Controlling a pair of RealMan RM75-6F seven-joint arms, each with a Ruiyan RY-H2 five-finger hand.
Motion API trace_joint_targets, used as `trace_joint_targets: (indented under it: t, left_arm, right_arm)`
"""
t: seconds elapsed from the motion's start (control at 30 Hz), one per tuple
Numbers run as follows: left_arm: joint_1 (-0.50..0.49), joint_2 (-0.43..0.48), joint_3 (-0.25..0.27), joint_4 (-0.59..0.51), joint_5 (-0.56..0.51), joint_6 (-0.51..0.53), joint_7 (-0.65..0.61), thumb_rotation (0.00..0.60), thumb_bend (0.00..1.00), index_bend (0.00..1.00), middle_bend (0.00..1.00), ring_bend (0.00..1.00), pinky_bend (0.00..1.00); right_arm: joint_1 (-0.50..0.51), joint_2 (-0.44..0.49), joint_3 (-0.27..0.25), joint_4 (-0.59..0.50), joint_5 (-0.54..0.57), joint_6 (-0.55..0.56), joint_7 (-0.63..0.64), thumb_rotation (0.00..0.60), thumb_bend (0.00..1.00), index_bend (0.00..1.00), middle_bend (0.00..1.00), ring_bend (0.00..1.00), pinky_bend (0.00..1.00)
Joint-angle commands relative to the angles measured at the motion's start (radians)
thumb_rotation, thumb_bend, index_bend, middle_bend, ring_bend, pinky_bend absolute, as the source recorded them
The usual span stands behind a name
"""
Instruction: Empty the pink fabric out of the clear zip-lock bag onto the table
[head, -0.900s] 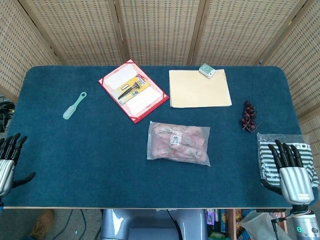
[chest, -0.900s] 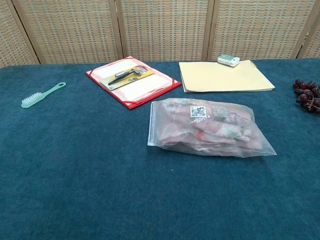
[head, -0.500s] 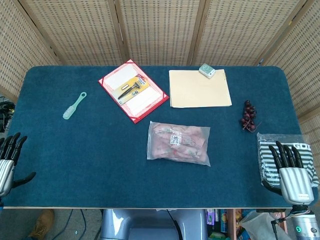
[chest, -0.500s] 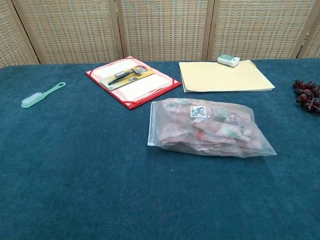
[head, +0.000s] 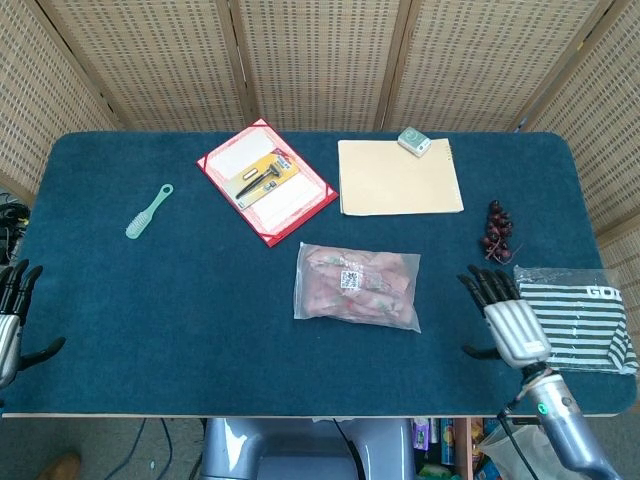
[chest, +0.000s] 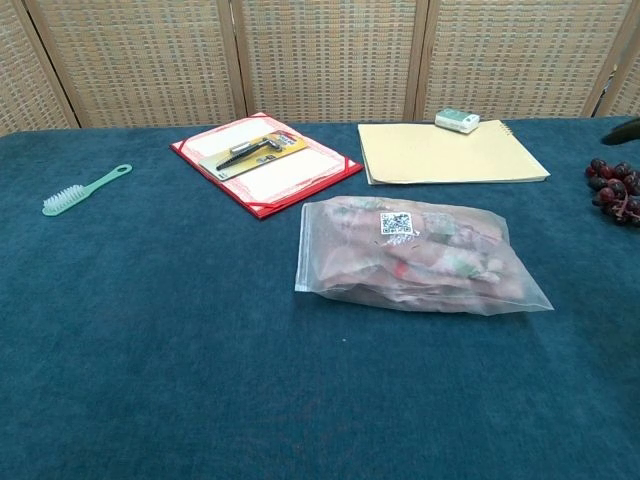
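The clear zip-lock bag (head: 357, 286) (chest: 415, 254) lies flat near the middle of the blue table, with the pink fabric (head: 345, 294) (chest: 400, 262) folded inside and a small label on top. My right hand (head: 510, 320) hovers open to the right of the bag, fingers apart, holding nothing; only a dark fingertip (chest: 622, 131) of it shows at the chest view's right edge. My left hand (head: 12, 318) is open at the far left table edge, well away from the bag.
A red folder (head: 266, 179) with a black tool on it and a tan notebook (head: 398, 177) with a small white box (head: 414, 141) lie at the back. A green brush (head: 148, 211) is at the left. Dark grapes (head: 496, 231) and a striped cloth (head: 578, 318) are at the right.
My right hand has moved left off the striped cloth toward the bag. The left hand has slipped slightly further left and down. The bag has not moved.
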Motion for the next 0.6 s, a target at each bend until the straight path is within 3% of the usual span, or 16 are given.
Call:
trace_joint_targets:
  t: [0.03, 0.3, 0.6]
  left_arm:
    - [-0.006, -0.008, -0.006, 0.011, -0.012, -0.011, 0.008, 0.6, 0.1, 0.0, 0.0, 0.0, 0.0]
    - [-0.018, -0.023, -0.023, 0.028, -0.046, -0.03, 0.021, 0.6, 0.1, 0.0, 0.0, 0.0, 0.0]
    - [-0.02, -0.032, -0.033, 0.034, -0.069, -0.032, 0.04, 0.6, 0.1, 0.0, 0.0, 0.0, 0.0]
  right_arm:
    - [0.11, -0.075, 0.058, -0.009, 0.129, -0.122, -0.138, 0.6, 0.0, 0.0, 0.0, 0.0, 0.0]
    - [0.257, -0.218, 0.107, -0.013, 0.403, -0.175, -0.414, 0.6, 0.0, 0.0, 0.0, 0.0, 0.0]
    - [0.423, -0.351, 0.152, 0.021, 0.71, -0.168, -0.591, 0.6, 0.0, 0.0, 0.0, 0.0, 0.0]
